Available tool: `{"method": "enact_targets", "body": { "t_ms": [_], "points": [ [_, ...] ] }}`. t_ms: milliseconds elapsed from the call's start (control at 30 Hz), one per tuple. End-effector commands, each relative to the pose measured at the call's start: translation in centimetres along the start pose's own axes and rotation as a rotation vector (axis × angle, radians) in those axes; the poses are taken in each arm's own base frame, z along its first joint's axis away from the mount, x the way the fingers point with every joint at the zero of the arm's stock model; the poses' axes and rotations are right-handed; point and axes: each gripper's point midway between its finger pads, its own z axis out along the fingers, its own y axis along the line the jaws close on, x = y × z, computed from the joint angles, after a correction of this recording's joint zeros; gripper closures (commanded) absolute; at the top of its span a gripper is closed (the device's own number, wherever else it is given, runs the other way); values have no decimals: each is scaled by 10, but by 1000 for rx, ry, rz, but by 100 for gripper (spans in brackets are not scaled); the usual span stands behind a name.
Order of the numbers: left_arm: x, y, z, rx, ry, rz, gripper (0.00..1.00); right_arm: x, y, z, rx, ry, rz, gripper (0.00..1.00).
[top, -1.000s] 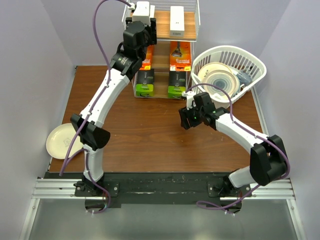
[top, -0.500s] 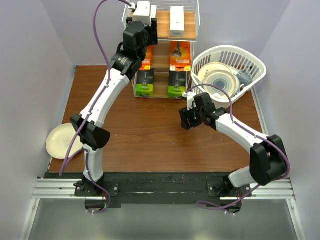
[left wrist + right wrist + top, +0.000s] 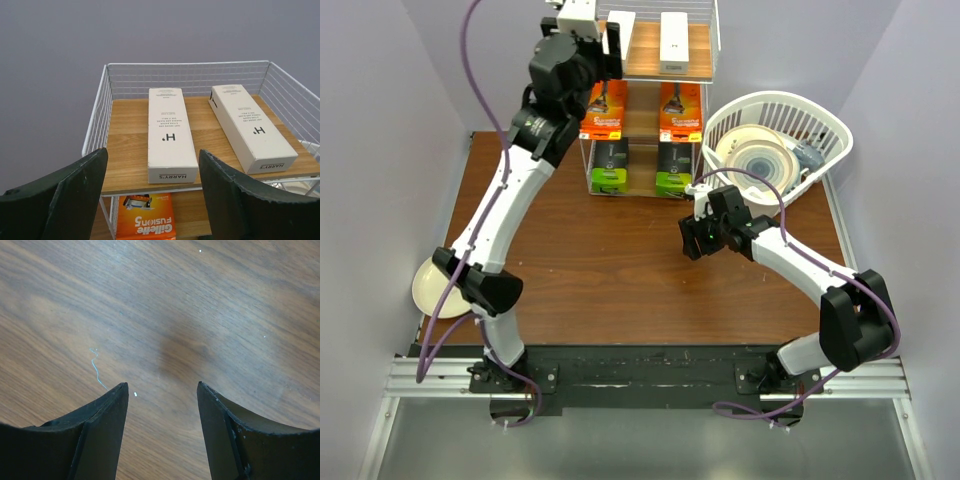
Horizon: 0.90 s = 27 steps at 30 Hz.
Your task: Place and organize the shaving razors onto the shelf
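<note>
Over the middle of the brown wooden bench [image 3: 620, 280], the right end effector [image 3: 162, 390] hangs spread, holding nothing. At the far edge stands the tall white-wire shelf with light wooden boards [image 3: 127, 140]. It has two black boxes with lime-green ends [image 3: 609, 165] on the bottom board, two flat orange cards [image 3: 680, 108] on the middle one, and two long slim white boxes [image 3: 170, 132] side by side on top. The left end effector [image 3: 152, 151] hovers spread and empty before the top board.

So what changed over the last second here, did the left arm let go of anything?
The left arm pulled back leftwards from the shelf top tier, its jaws widening off the left white box, which now lies flat beside the other white box. The right arm, jaws open over the table, the basket, the orange cards and black boxes stayed put.
</note>
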Motion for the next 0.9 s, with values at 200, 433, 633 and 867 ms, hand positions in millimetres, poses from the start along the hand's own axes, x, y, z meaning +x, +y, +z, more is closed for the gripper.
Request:
{"method": "enact_targets", "body": {
  "t_ms": [200,433,633,867],
  "points": [
    [2,30,18,34,-4,-23,20,-14,2,-6,-14,-43,7,38],
    [13,8,23,164,20,-61,10,-10,2,-6,-16,-41,8,38],
    [17,-4,25,210,24,-81,8,-9,1,-5,-13,-40,10,38],
    [6,-9,21,189,3,-114,8,-8,0,-6,-10,-41,13,38]
  ]
}}
